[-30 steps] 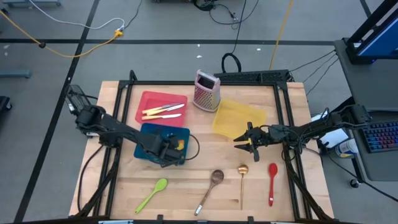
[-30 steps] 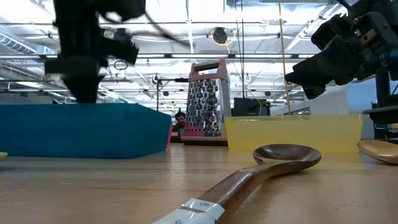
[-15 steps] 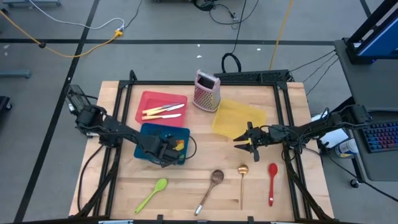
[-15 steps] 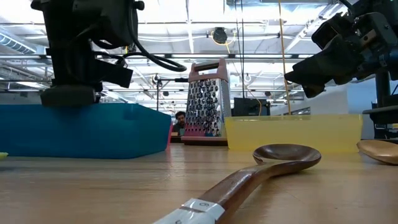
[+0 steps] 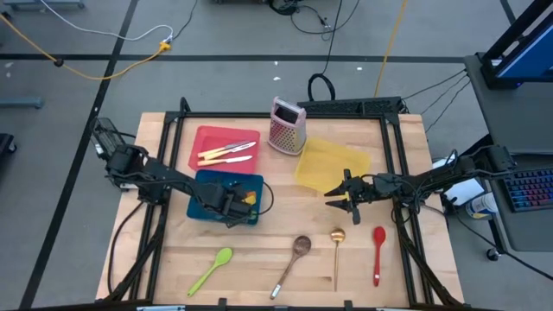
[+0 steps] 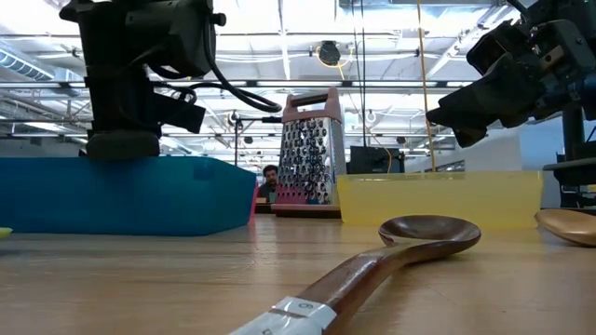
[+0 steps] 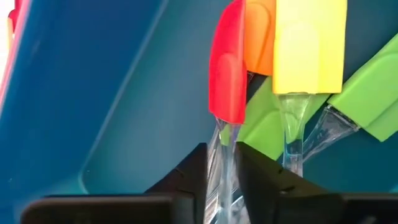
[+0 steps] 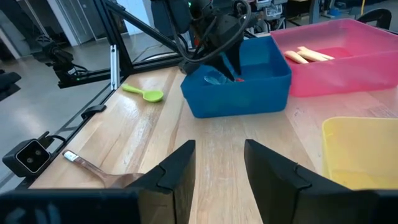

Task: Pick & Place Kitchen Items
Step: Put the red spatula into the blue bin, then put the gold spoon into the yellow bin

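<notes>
A pink-topped metal box grater [image 5: 286, 126] is seen standing at twelve o'clock on the wooden table [image 5: 259, 259]. A yellow bin [image 5: 330, 167] lies at about four o'clock from the grater, a red bin [image 5: 210, 138] at nine o'clock from it, and a blue bin [image 5: 207, 186] just below the red one.

The wooden surface [image 5: 259, 259] stands on a grey floor [image 5: 216, 34] crossed by dark tape lines. A yellow cable [image 5: 112, 65] and black cables [image 5: 333, 26] lie on the floor beyond it. At the right edge are a keyboard [image 5: 529, 188] and a blue frame [image 5: 523, 43]. Seen level across the surface, the room is a wide hall with white ceiling beams [image 6: 372, 42] and bright lights; a person [image 6: 269, 180] sits far behind.
</notes>
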`<state>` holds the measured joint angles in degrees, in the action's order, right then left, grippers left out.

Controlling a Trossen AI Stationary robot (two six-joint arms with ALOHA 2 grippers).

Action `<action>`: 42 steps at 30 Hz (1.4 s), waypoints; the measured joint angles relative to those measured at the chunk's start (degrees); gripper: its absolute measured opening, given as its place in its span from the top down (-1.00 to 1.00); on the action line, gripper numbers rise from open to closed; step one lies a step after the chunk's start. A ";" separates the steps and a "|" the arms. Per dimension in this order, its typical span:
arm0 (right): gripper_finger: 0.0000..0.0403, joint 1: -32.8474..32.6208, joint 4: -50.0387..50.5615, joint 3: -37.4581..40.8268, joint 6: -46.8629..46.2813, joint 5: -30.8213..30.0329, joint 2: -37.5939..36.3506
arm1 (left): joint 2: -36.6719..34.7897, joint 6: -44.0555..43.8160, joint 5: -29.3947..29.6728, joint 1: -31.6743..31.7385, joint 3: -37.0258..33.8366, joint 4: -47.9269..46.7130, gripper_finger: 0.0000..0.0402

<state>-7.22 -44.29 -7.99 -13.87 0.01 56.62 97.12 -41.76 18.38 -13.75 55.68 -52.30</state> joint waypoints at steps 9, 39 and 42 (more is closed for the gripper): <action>0.36 -0.05 0.50 -0.02 -2.73 1.64 0.00 | 0.01 -1.17 0.19 0.01 0.00 0.74 0.27; 0.36 -16.80 33.47 -7.50 -19.88 -4.38 0.00 | -0.83 6.17 4.01 0.10 15.19 21.54 0.52; 0.36 -17.61 34.79 -7.50 -21.46 -4.32 -0.02 | -0.71 6.19 4.03 -0.24 15.21 26.92 0.52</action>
<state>-24.84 -9.50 -15.49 -35.33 -4.31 56.60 96.41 -35.56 22.41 -13.99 70.89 -25.39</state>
